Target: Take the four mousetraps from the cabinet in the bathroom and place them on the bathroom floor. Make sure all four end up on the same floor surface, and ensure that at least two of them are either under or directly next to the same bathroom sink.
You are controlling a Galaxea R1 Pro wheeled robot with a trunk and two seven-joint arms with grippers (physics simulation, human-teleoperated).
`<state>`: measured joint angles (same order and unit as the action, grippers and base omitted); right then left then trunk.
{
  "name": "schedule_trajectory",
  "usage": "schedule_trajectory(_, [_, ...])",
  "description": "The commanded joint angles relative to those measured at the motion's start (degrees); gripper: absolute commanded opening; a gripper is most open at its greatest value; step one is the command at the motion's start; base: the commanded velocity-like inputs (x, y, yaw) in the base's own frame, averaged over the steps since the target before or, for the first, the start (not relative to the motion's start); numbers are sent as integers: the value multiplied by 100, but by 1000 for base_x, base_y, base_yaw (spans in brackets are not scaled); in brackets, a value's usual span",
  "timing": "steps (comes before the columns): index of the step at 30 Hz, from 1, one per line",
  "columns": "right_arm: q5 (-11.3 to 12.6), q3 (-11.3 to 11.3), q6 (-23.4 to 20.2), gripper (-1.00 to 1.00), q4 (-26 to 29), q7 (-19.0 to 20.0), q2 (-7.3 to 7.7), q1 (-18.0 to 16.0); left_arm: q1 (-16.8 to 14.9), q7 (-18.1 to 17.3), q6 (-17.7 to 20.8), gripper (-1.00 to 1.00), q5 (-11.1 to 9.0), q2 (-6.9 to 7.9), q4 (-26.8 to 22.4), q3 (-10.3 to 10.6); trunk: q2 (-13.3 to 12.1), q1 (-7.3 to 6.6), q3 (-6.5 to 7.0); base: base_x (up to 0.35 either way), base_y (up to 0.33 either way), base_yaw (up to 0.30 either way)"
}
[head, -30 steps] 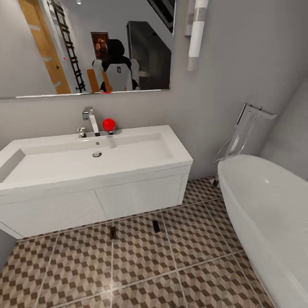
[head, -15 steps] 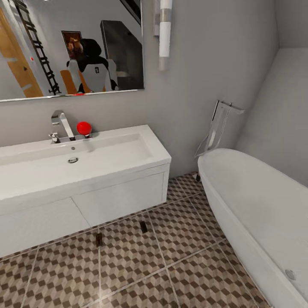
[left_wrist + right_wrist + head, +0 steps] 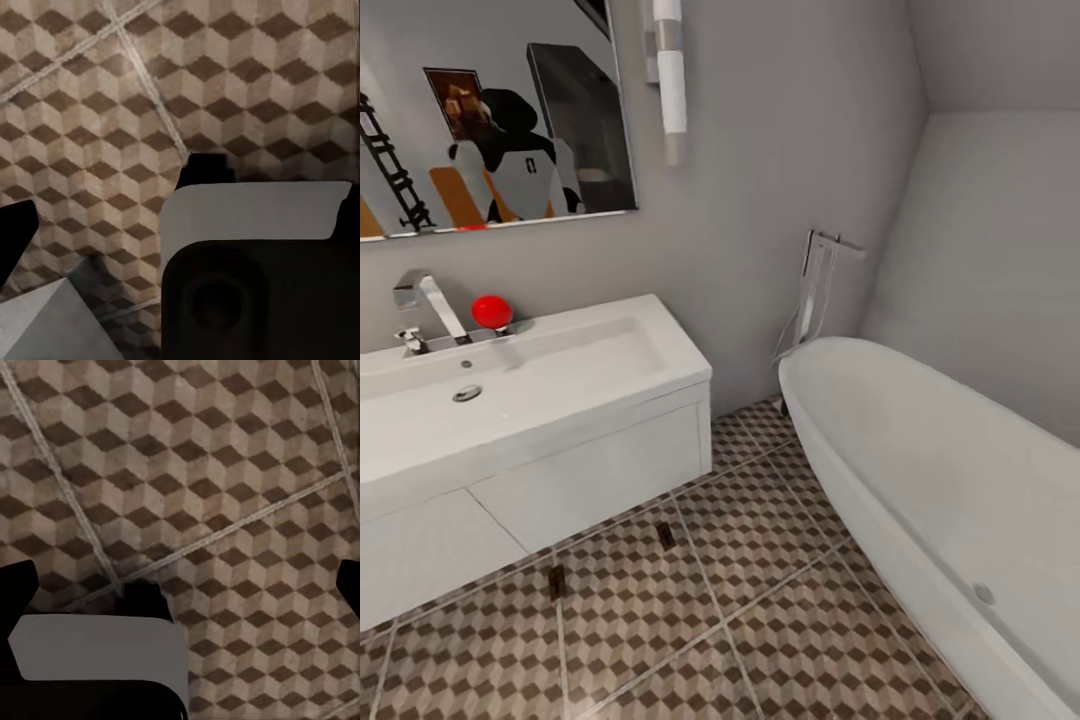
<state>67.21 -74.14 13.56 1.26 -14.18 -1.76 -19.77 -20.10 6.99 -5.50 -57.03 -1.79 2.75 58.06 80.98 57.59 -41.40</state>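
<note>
Two mousetraps, small dark-brown slabs, lie on the cube-patterned bathroom floor [image 3: 760,560] just in front of the white vanity. One mousetrap [image 3: 666,535] is near the vanity's right end, the other [image 3: 556,580] further left. Above them is the glossy white bathroom sink [image 3: 550,375]. The cabinet is in view. In the left wrist view my left gripper [image 3: 180,225] hangs open over floor tiles, its dark fingertips [image 3: 15,240] far apart with nothing between them. My right gripper [image 3: 180,581] is likewise open over bare tiles.
A large white bathtub [image 3: 920,480] fills the right side, with a floor-standing tap [image 3: 820,280] at its head. A chrome tap [image 3: 430,305] and a red ball [image 3: 491,311] sit at the back of the sink. A mirror [image 3: 490,120] hangs above.
The whole head view has swung to the right: sink and both mousetraps have shifted left in the picture and more of the bathtub shows. The mousetraps themselves have not moved.
</note>
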Motion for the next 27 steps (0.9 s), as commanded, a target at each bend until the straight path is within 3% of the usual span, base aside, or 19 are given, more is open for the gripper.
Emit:
schedule_trajectory(1, [46, -48, 6, 100, 6, -25, 0, -2, -3, 3, -22, 100, -27, -6, 15, 39, 2, 0, -4, 0, 0, -285])
schedule_trajectory(27, [46, -39, 6, 100, 6, -19, 0, 0, -3, 4, -29, 100, -27, -5, 19, 39, 2, 0, 1, 0, 0, -285])
